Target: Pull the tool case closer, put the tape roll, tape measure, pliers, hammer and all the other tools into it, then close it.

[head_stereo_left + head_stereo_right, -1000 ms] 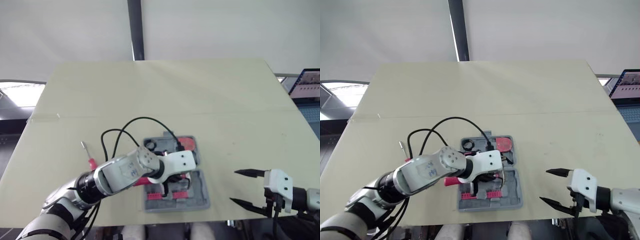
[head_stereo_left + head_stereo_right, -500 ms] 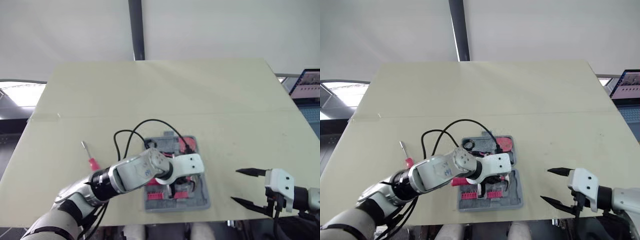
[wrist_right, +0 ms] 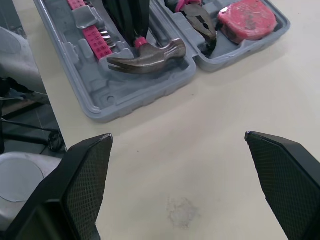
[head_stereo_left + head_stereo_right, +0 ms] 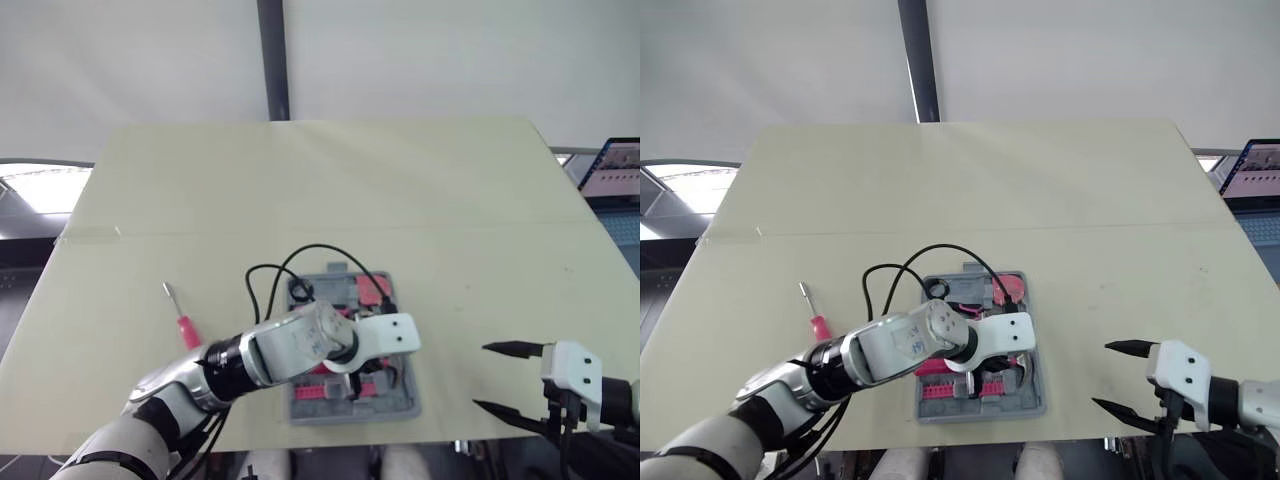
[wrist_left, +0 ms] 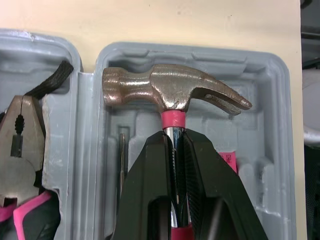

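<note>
- Tool case (image 4: pixel 980 411) lies open near the table's front edge, about midway along it, so the pulling-in looks done.
- In the case's nearer half, the left gripper (image 5: pixel 174 137) has its jaws pinched narrow on the neck of the hammer (image 5: pixel 172 90). The hammer's head sits over the moulded recess, so I judge it is being seated and not yet let go.
- The farther half holds the pliers (image 5: pixel 17 130), a pink tape measure (image 3: pixel 246 20) and a small black ring (image 4: pixel 300 291), probably the tape roll.
- The right gripper (image 4: pixel 480 376) hovers at the front edge toward the right corner, jaws wide and empty.
- Left to do: a red-handled screwdriver (image 4: pixel 180 315) lies on the table left of the case, apart from it. It has to go in, then the case has to be closed.
- The table (image 4: pixel 330 180) is pale yellow and matt.
- Beyond the far edge are a white wall and a dark post (image 4: pixel 272 60). A laptop screen (image 4: pixel 612 168) shows past the right edge.
</note>
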Robot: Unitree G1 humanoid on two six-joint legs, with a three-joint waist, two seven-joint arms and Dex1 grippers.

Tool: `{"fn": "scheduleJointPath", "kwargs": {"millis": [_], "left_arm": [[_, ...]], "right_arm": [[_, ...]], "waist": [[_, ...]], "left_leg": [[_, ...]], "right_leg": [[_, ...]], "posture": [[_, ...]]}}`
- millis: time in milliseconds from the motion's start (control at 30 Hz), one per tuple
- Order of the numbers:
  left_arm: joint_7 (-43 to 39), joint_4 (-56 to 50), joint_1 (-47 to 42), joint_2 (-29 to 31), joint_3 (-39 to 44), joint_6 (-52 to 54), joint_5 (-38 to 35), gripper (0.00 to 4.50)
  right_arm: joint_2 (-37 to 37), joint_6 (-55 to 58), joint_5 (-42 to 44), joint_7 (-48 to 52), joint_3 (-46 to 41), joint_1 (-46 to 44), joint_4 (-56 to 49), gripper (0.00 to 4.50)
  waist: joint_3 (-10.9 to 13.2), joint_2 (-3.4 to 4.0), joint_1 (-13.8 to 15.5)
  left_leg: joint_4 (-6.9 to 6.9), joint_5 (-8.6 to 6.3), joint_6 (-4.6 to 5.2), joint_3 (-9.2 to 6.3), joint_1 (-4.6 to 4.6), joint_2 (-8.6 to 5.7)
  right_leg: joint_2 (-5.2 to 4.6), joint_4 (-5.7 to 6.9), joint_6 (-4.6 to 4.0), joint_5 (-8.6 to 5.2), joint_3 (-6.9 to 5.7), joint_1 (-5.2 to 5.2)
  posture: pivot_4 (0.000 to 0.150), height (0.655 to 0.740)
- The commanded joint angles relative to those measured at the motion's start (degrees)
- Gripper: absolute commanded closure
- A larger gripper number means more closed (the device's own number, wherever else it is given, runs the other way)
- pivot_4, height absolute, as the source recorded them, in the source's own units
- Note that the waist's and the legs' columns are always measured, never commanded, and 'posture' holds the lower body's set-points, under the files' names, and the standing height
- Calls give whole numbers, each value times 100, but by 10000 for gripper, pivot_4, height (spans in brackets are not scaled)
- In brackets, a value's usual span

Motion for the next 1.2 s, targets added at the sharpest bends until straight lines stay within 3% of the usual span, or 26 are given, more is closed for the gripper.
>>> {"fn": "scheduleJointPath", "kwargs": {"millis": [33,533,667,800,900,1000,1133,1200], "left_arm": [[13,-82,-121,-83,-5,-127,111,44403],[-156,281,-114,-147,-192,-464,255,44403],[-152,229,-19,-270,51,-276,156,27464],[-94,-34,-85,-296,365,19,121,6799],[29,-241,-2,-344,730,61,133,6799],[47,-373,174,-319,982,-481,176,16309],[-130,-841,860,154,1386,-1577,209,36967],[-265,-1039,1280,417,1569,-2031,175,44683]], "right_arm": [[-52,-89,42,83,-189,3,30,0],[42,-63,-24,-52,-112,44,-77,0],[69,-65,-39,-68,-99,77,-95,0],[91,-72,-55,-69,-73,73,-92,0],[96,-66,-57,-82,-38,35,-87,0],[101,-72,-61,-95,-8,0,-66,0],[117,-70,-74,-136,62,-53,-53,0],[120,-70,-73,-140,64,-65,-42,0]], "waist": [[0,0,1],[0,0,3],[0,0,7],[0,0,-4],[0,0,0],[0,1,-3],[-1,1,-20],[-2,4,-34]], "left_leg": [[0,0,0,0,0,0],[0,0,0,0,0,0],[1,0,0,0,0,0],[0,0,1,0,1,0],[1,0,1,0,0,0],[1,0,1,-1,1,0],[0,0,1,-1,1,0],[-4,0,0,-1,3,1]], "right_leg": [[0,0,0,0,0,0],[0,0,0,0,0,0],[0,0,0,0,0,0],[0,2,0,0,0,0],[0,2,0,0,0,0],[0,1,0,0,0,0],[0,0,0,0,0,0],[0,1,0,0,0,0]], "posture": [[1500,7360],[1500,7360],[1500,7360],[1500,7360],[1500,7360],[1500,7360],[1500,7360],[1500,7360]]}}
